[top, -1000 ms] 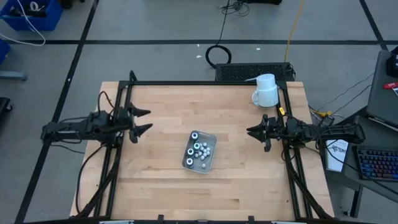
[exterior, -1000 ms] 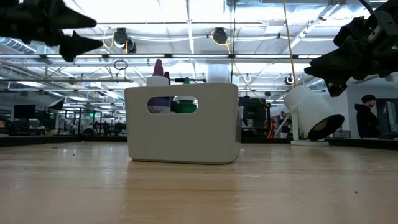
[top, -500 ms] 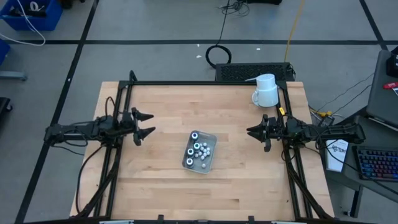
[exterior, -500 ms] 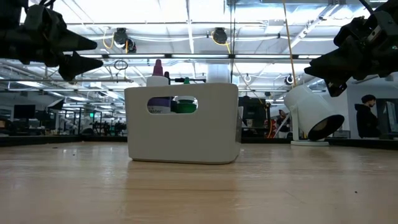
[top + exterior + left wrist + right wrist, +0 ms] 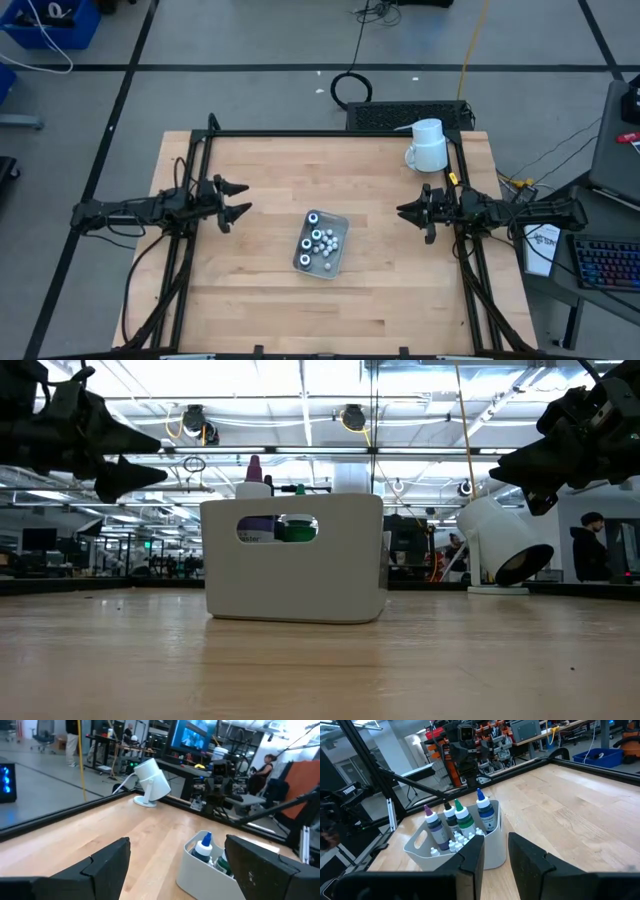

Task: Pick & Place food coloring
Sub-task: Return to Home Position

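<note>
We find the food coloring bottles [image 5: 318,240] all inside the white bin [image 5: 340,218], which stands near the middle of the table [image 5: 380,300] with bare wood on every side. The left gripper [image 5: 246,198] hangs near the left edge, fingers spread wide and empty. The right gripper [image 5: 400,211] hangs near the right edge, fingers narrowly parted and empty, apart from the white lamp at the far corner.

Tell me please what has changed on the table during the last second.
The left gripper, open and empty, came lower and slightly nearer the white bin. Nothing was taken or let go. The right gripper, the food coloring bottles in the bin and the white lamp stayed as they were.
</note>
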Controlling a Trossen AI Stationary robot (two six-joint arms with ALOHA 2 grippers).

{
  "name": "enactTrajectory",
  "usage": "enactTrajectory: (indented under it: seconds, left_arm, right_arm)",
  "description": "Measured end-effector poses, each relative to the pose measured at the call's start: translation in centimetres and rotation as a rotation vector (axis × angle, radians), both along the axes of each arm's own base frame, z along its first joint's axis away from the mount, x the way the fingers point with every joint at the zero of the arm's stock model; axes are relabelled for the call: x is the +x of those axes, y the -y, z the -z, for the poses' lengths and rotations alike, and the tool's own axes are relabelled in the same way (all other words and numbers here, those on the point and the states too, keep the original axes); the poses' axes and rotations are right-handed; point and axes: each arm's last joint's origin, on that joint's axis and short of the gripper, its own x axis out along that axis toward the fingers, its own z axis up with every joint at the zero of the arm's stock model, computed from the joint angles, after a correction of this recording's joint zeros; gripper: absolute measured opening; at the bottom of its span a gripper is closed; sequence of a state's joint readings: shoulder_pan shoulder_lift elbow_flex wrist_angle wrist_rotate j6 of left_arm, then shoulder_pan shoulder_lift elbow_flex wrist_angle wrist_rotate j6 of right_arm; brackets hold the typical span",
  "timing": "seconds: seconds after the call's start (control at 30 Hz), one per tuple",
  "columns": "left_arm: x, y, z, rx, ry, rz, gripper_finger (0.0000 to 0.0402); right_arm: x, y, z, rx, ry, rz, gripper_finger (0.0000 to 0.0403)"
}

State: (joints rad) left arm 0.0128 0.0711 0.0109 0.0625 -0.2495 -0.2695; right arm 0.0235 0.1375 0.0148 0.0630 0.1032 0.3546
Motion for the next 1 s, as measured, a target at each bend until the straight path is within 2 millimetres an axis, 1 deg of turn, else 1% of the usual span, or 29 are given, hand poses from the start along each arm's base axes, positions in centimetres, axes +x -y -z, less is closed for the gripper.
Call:
enactTrajectory:
  seconds: [0.33, 0.67, 0.9, 1.0]
  left_arm:
    - [0.05, -0.01, 0.04, 0.003, -0.007, -0.003, 0.033]
    - [0.05, -0.01, 0.04, 0.003, -0.007, -0.003, 0.0317]
    - [0.05, -0.01, 0.04, 0.004, -0.008, -0.004, 0.033]
    - [0.05, -0.01, 0.04, 0.003, -0.008, -0.004, 0.0329]
  right_arm:
    - [0.0, 0.0, 0.0, 0.0, 0.0, 0.0, 0.0077]
    - [0.0, 0.0, 0.01, 0.0, -0.001, 0.0, 0.0077]
    - [0.0, 0.0, 0.0, 0.0, 0.0, 0.0, 0.0077]
    - [0.0, 0.0, -0.01, 0.0, 0.0, 0.0, 0.0077]
